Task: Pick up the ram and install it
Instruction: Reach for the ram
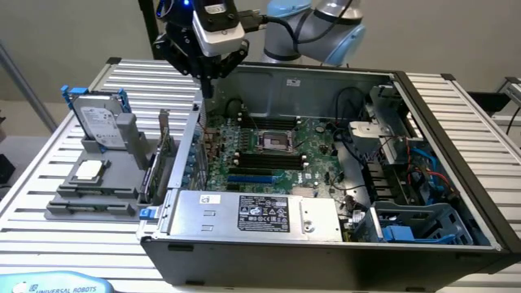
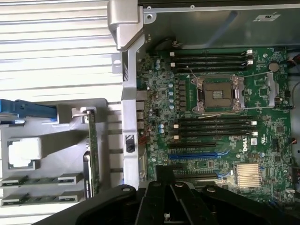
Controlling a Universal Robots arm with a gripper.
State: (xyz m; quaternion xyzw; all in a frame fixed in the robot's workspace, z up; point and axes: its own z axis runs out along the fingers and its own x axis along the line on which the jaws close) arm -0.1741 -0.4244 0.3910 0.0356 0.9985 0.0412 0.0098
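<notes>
two narrow green sticks, the ram (image 2: 40, 181), lie flat side by side in the grey holder (image 1: 61, 210) on the slatted bench (image 1: 41, 256), outside the open computer case (image 1: 326, 259) on the exterior view's left. you have nothing in the gripper (image 1: 207, 77): its black fingers (image 2: 159, 201) are pressed together and empty. they point straight down, above the rear end of the case wall that faces the holder, well apart from the ram. on that same holder you can see the square silver processor chip (image 1: 88, 171) next to the sticks, an upright expansion card (image 2: 93, 154) along the edge nearest the case, and a hard drive (image 1: 102, 125) standing in a blue bracket at the far end. inside the case the motherboard (image 1: 313, 143) lies exposed, with its processor socket (image 2: 218, 93) in the middle. the long black memory slots (image 2: 213, 129) on either side of the socket hold no sticks. the power supply (image 1: 252, 210) sits along the near wall.
</notes>
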